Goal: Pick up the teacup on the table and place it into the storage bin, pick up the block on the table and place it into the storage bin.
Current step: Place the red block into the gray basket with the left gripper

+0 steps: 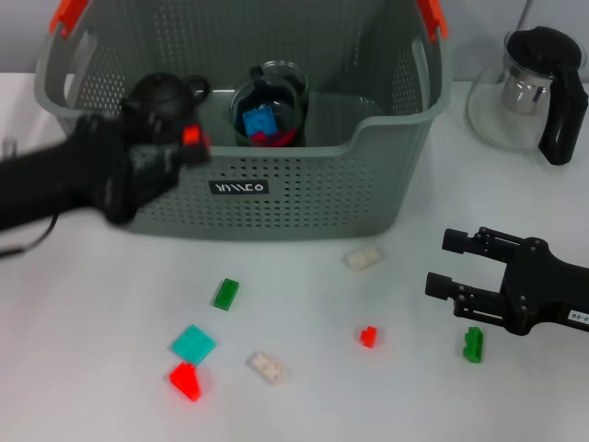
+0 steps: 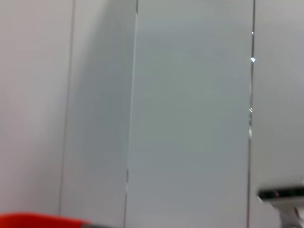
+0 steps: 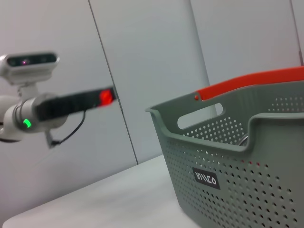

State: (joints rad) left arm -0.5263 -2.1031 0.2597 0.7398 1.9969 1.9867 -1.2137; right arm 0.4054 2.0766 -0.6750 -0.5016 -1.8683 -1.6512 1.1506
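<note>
The grey storage bin (image 1: 304, 198) stands at the back centre, its labelled front also in the right wrist view (image 3: 223, 190). Inside it sits a glass teacup (image 1: 269, 103) with a blue and a red block in it. My left gripper (image 1: 175, 147) is blurred at the bin's left front corner. A black rounded shape (image 1: 164, 92) shows just above it; the gripper holds a small red block. My right gripper (image 1: 446, 262) hovers low at the right, open and holding nothing. A green block (image 1: 473, 343) lies just in front of it.
Loose blocks lie on the white table: green (image 1: 225, 293), teal (image 1: 193, 343), red (image 1: 185, 380), white (image 1: 267, 366), small red (image 1: 368, 336), white (image 1: 363, 258). A glass teapot (image 1: 529, 87) with a black handle stands at the back right.
</note>
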